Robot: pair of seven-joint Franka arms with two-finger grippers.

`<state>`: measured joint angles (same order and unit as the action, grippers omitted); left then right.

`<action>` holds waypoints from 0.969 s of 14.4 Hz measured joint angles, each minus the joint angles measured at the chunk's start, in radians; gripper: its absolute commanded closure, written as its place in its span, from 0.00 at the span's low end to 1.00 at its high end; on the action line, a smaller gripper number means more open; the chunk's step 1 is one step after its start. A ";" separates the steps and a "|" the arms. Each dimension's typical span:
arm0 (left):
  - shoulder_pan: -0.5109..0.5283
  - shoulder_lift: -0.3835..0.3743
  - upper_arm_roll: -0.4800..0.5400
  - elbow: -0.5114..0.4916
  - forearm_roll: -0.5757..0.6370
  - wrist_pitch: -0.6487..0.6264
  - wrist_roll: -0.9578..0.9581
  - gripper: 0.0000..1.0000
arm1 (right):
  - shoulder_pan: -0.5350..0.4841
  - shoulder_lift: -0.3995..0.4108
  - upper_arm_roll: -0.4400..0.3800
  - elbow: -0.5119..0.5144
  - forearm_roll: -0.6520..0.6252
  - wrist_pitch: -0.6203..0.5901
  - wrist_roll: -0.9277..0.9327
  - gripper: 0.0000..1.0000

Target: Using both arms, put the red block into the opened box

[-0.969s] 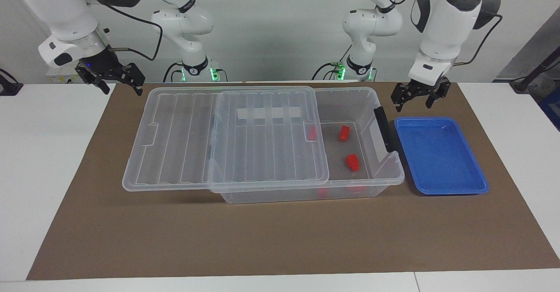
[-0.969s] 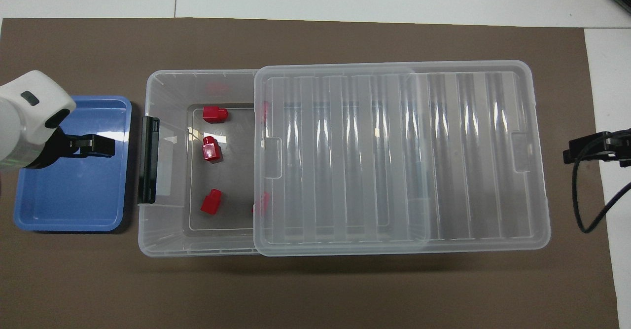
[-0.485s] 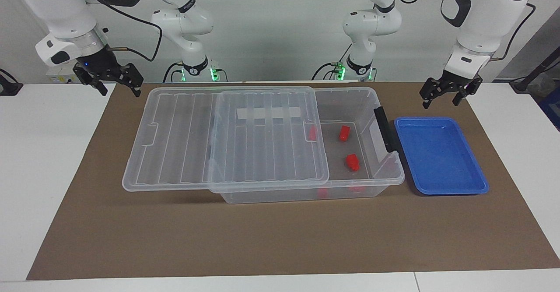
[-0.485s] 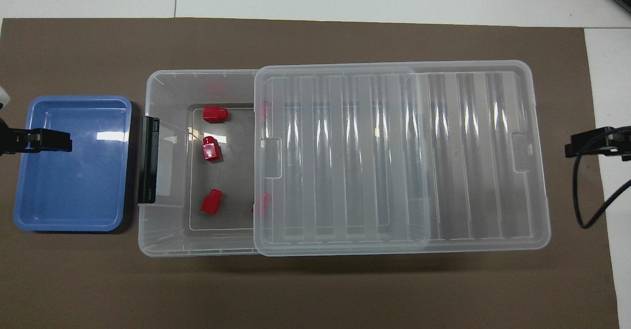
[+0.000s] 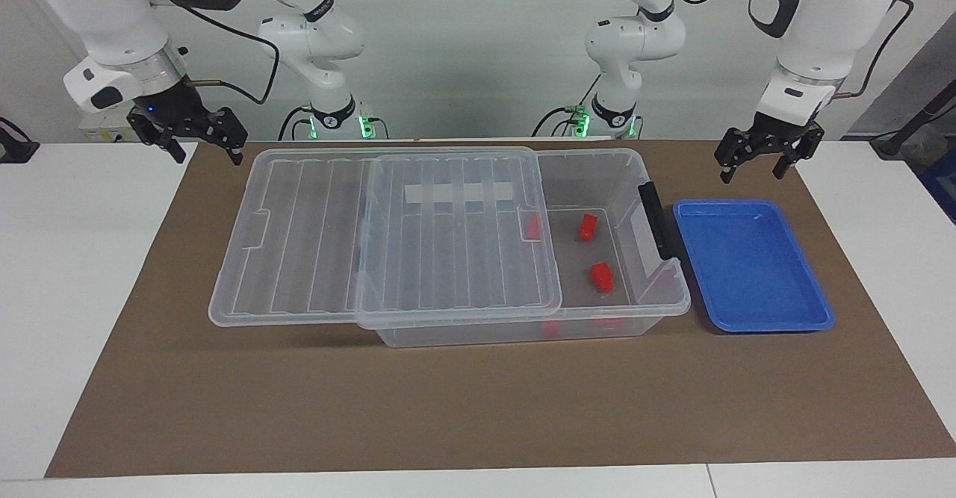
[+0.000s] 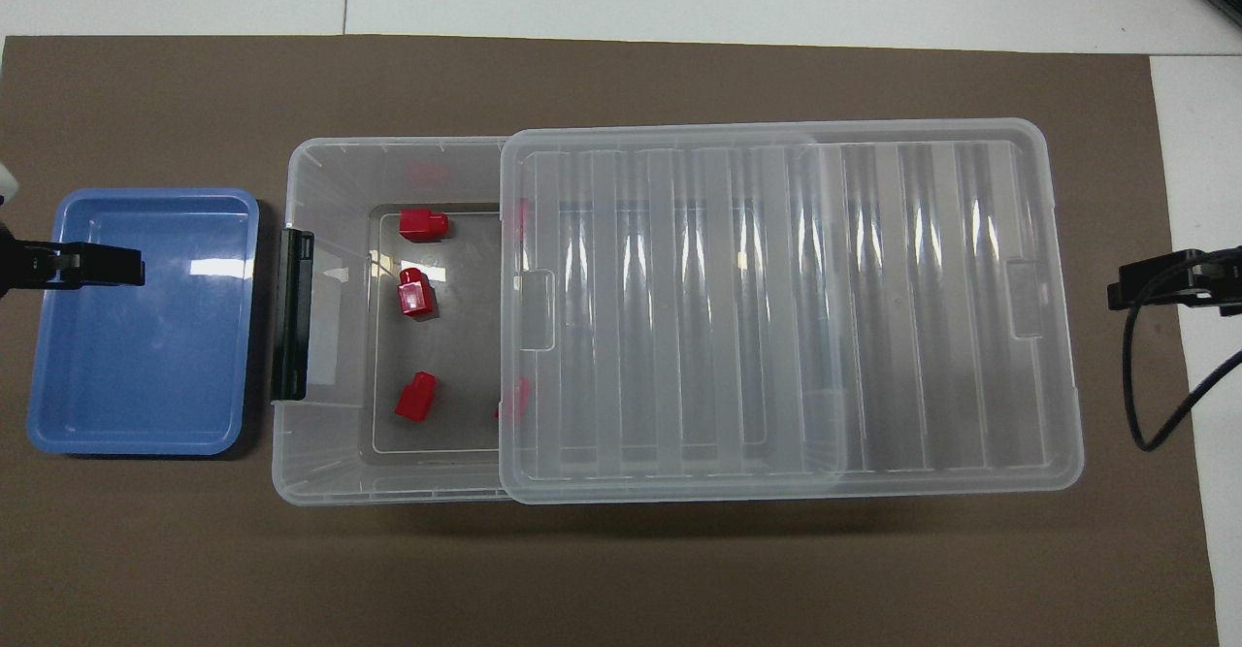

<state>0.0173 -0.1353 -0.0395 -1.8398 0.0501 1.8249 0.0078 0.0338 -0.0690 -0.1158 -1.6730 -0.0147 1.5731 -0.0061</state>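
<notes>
Two grippers hang empty with their fingers spread wide. Taking the facing view from its left side, the right gripper [image 5: 196, 138] is over the mat's corner beside the lid [image 5: 388, 237], which is slid off toward that end. Next, the box [image 5: 642, 307] holds several red blocks [image 5: 601, 277] in its uncovered part. Last, the left gripper [image 5: 769, 156] is over the blue tray [image 5: 821, 311], which holds nothing. No block appears left to fetch; best keep both arms high and clear of the lid.
</notes>
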 measured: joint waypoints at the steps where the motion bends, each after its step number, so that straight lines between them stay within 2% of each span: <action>1: 0.000 0.000 -0.004 0.003 0.000 -0.015 0.000 0.00 | 0.000 0.000 0.000 0.000 0.000 0.000 0.000 0.00; 5: -0.034 0.026 0.001 0.015 -0.003 -0.059 0.006 0.00 | 0.000 0.000 0.000 0.000 0.000 0.000 0.000 0.00; 8: -0.085 0.075 0.030 0.104 -0.004 -0.073 -0.004 0.00 | 0.000 0.000 0.000 0.000 0.000 0.000 0.000 0.00; 10: -0.096 0.093 0.039 0.167 -0.005 -0.138 -0.018 0.00 | 0.000 0.000 0.000 0.000 0.000 0.000 0.000 0.00; 14: -0.101 0.076 0.033 0.229 -0.005 -0.257 -0.021 0.00 | 0.000 0.000 0.000 0.000 0.000 0.000 0.000 0.00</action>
<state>-0.0833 -0.0596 -0.0063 -1.6104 0.0448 1.5681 -0.0130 0.0337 -0.0690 -0.1160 -1.6731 -0.0147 1.5729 -0.0061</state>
